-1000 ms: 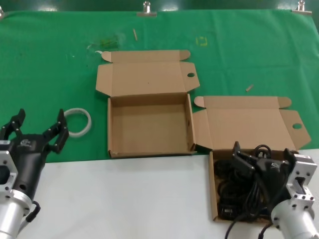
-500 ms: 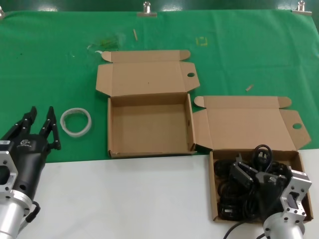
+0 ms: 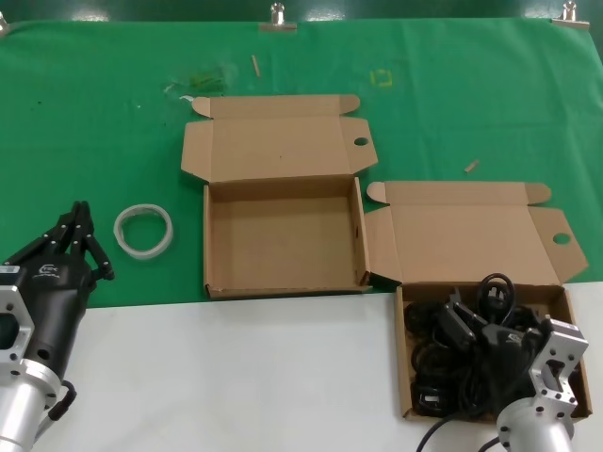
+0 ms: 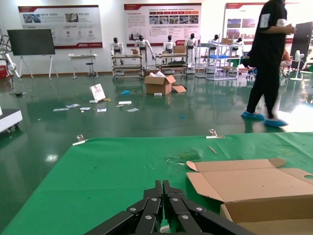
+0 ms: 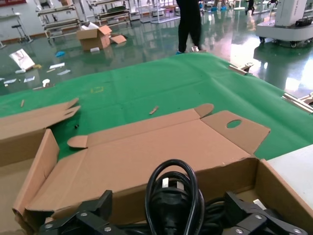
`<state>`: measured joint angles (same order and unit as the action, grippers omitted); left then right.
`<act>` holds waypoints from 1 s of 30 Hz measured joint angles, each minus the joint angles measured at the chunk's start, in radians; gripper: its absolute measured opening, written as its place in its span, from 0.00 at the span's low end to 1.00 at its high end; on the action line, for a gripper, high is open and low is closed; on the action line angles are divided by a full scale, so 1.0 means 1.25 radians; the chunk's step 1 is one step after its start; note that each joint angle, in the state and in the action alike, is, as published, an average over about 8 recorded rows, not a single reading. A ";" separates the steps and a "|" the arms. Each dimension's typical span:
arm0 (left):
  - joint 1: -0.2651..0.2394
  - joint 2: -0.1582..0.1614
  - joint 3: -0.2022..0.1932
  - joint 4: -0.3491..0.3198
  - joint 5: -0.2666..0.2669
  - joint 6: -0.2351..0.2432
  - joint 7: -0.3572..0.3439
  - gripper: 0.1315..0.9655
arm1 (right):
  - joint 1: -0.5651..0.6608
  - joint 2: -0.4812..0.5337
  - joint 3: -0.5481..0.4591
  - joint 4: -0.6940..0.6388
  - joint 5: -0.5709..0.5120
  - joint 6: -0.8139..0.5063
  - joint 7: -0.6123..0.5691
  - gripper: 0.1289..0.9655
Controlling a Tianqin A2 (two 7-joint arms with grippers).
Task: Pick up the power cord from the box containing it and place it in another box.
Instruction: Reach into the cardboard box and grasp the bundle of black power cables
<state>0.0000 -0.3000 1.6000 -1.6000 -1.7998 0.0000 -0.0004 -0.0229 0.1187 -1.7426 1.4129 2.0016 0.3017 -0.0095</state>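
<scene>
Right wrist view shows our right gripper (image 5: 166, 218) with its black fingers (image 5: 80, 220) spread wide apart, one on each side of a raised loop of the thin black rubber power cord (image 5: 173, 198), which lies directly between and just ahead of them. Seen from the head view, that gripper (image 3: 480, 334) sits low inside the shallow brown cardboard box holding the cord (image 3: 407, 377), at the near right, the bundle piled beneath it. The cord's coil appears to run roughly front to back in the box. The empty twin cardboard box (image 3: 283, 235) lies to the left and farther back, just beside the first. Our left gripper (image 3: 80, 240) waits at the far left with its fingers pressed together, near a white ring (image 3: 143, 229), well apart from the cord; the right arm is plainly nearer.
</scene>
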 joint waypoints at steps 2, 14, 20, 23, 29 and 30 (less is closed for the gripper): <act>0.000 0.000 0.000 0.000 0.000 0.000 0.000 0.05 | 0.001 -0.002 0.003 0.001 0.004 -0.004 0.000 0.82; 0.000 0.000 0.000 0.000 0.000 0.000 0.000 0.01 | 0.004 -0.010 0.006 0.003 0.033 -0.006 -0.015 0.55; 0.000 0.000 0.000 0.000 0.000 0.000 0.000 0.01 | 0.001 -0.010 0.002 0.007 0.049 0.008 -0.034 0.35; 0.000 0.000 0.000 0.000 0.000 0.000 0.000 0.01 | -0.001 -0.011 0.002 0.011 0.053 0.014 -0.040 0.35; 0.000 0.000 0.000 0.000 0.000 0.000 0.000 0.01 | -0.007 -0.010 0.002 0.036 0.060 0.021 -0.052 0.25; 0.000 0.000 0.000 0.000 0.000 0.000 0.000 0.01 | -0.008 -0.010 0.002 0.042 0.060 0.020 -0.051 0.23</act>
<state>0.0000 -0.3000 1.6000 -1.6000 -1.7998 0.0000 -0.0003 -0.0334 0.1058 -1.7397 1.4649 2.0767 0.3262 -0.0736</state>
